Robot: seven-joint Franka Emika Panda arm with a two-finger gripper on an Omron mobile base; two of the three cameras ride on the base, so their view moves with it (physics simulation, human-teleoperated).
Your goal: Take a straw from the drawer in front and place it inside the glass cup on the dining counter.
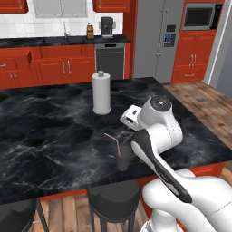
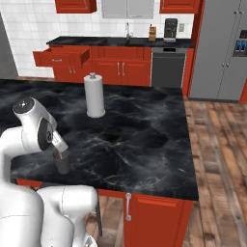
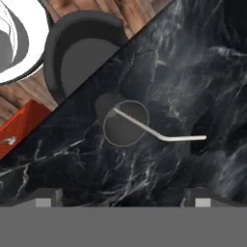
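Gripper (image 3: 123, 200), jaws wide and empty, above the glass cup (image 3: 125, 124); the straw (image 3: 144, 128) stands inside, leaning out.

Red cabinets (image 2: 120, 71) line a white tiled wall (image 2: 34, 26); a grey fridge (image 1: 158, 38), dishwasher (image 1: 110, 61) and microwave (image 1: 199, 16) stand over wood flooring (image 2: 217, 144).

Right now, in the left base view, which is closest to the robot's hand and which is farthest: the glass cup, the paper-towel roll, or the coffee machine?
1. The glass cup, just below the gripper, near the counter's front edge.
2. The paper-towel roll, upright at mid-counter, to the left.
3. The coffee machine, on the back counter by the wall.
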